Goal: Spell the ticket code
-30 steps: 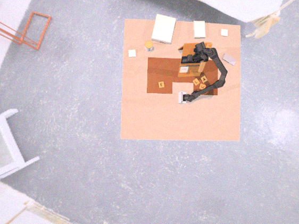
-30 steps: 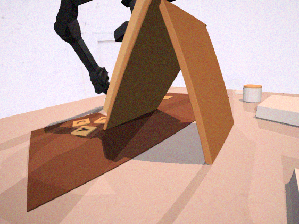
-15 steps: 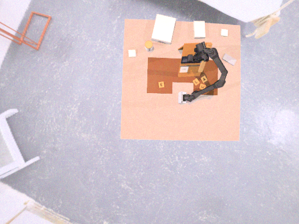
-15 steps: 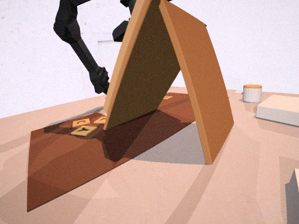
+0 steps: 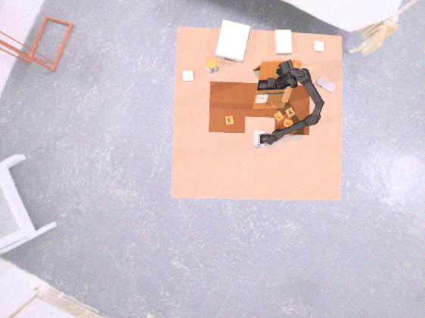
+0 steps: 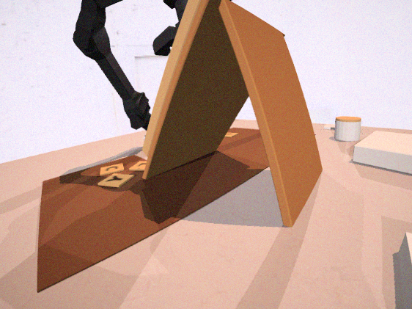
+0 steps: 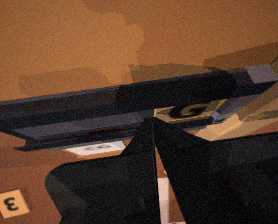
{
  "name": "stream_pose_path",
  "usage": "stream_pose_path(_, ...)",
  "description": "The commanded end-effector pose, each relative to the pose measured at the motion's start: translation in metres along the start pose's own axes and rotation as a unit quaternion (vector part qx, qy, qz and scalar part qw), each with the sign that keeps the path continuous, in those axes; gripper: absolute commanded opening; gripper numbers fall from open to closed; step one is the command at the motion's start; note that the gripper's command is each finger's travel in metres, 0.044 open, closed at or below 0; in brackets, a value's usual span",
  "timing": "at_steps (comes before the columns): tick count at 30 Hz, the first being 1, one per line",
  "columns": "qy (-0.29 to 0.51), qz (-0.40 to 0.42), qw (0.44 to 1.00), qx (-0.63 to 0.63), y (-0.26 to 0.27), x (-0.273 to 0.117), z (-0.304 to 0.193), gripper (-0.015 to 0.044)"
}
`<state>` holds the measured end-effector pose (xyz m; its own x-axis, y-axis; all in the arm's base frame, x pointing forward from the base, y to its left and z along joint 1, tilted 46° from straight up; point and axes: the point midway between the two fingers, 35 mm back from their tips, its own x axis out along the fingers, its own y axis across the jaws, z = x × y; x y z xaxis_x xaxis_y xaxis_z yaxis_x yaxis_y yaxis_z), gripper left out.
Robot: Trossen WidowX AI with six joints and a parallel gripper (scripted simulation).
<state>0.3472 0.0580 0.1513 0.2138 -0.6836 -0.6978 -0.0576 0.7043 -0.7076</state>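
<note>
Your black two-fingered jaws are closed with nothing between them, their tips at the dark rail (image 7: 100, 121) across the orange-brown wooden A-frame board (image 5: 268, 68) (image 6: 271, 70). In the wrist view, you have a square tan tile marked G (image 7: 187, 110) in that rail, near the fingertips. Your white paper ticket (image 5: 261, 98) (image 7: 97, 148) is on the board below the rail, its print too small to read. On the reddish-brown mat (image 5: 227, 99) (image 6: 92, 217) lie three wooden letter tiles (image 5: 287, 117) (image 6: 116, 180) close together, and a square tile marked E (image 5: 229, 120) (image 7: 11, 204) well apart from them. The mat lies on the pale pinkish table (image 5: 234, 171) (image 6: 220, 265).
</note>
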Motion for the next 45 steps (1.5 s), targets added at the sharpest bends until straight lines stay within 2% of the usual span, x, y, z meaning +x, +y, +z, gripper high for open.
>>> stream_pose_path(1,0.000,-0.001,1.000,0.000,0.000,-0.005,-0.005,0.0000)
stream_pose_path(15,0.000,-0.001,1.000,0.000,0.001,-0.017,-0.016,0.0000)
stream_pose_path(17,-0.009,0.004,0.999,-0.031,0.001,-0.022,-0.015,0.0053)
stream_pose_path(20,-0.042,0.027,0.985,-0.168,0.005,-0.046,-0.020,0.0131)
stream_pose_path(23,-0.083,0.043,0.946,-0.311,0.009,-0.072,-0.029,0.0210)
stream_pose_path(26,-0.128,0.049,0.884,-0.448,0.012,-0.096,-0.039,0.0289)
stream_pose_path(32,-0.223,0.026,0.694,-0.684,0.016,-0.141,-0.064,0.0440)
stream_pose_path(35,-0.250,0.011,0.623,-0.741,0.016,-0.153,-0.073,0.0440)
stream_pose_path(37,-0.259,0.005,0.599,-0.757,0.016,-0.157,-0.076,0.0440)
stream_pose_path(45,-0.260,0.004,0.596,-0.760,0.016,-0.158,-0.076,0.0440)
